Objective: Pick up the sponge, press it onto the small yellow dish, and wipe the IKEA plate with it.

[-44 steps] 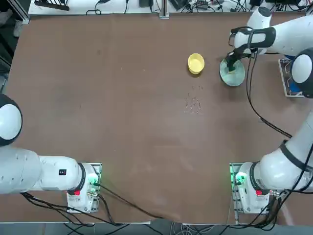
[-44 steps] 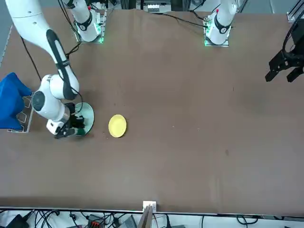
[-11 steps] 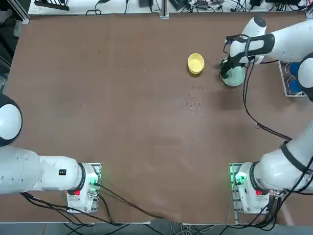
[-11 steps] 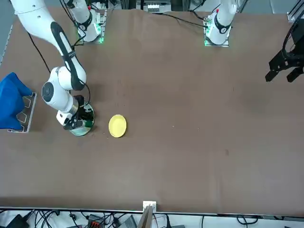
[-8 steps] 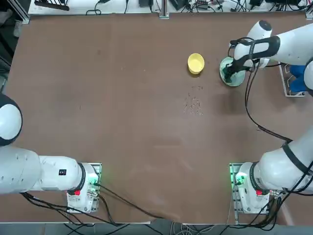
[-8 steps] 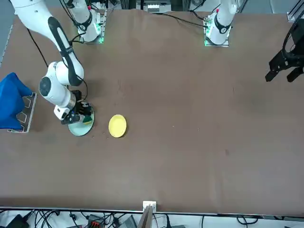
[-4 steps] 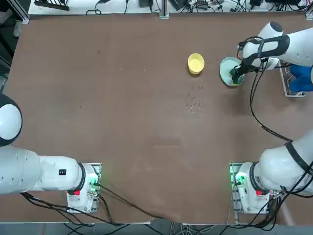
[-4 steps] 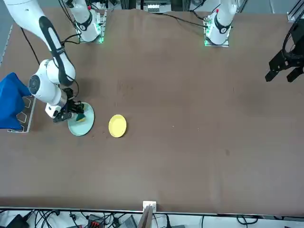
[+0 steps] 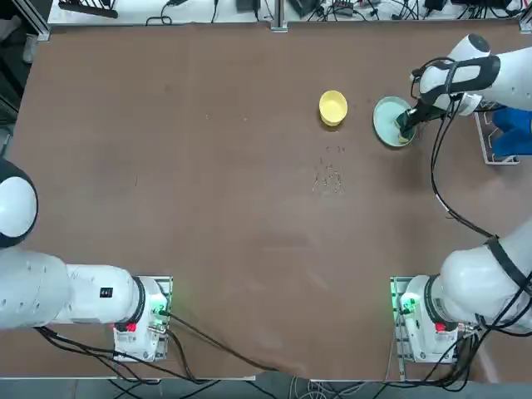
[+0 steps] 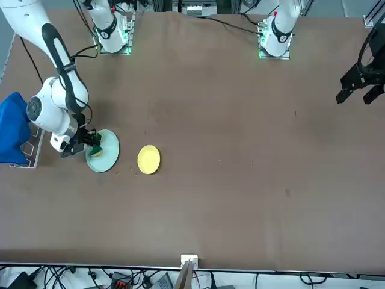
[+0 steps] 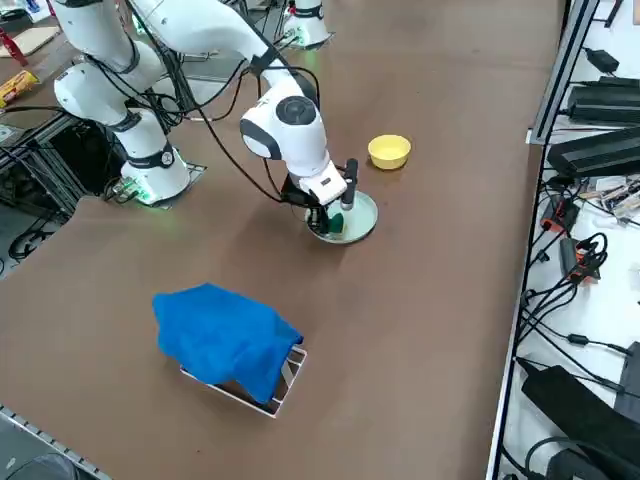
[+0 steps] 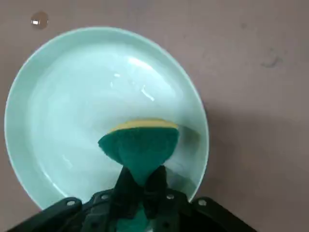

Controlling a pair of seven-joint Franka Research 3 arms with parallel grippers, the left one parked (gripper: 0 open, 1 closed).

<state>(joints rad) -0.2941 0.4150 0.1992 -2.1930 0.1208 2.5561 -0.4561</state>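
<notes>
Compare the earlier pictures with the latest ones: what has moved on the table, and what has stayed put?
The right tool, shut on the sponge, has swept across the pale green plate from its left part to the rim on the arm's side in the top view. Nothing was let go. The plate, the yellow dish and the blue cloth stayed put.
</notes>
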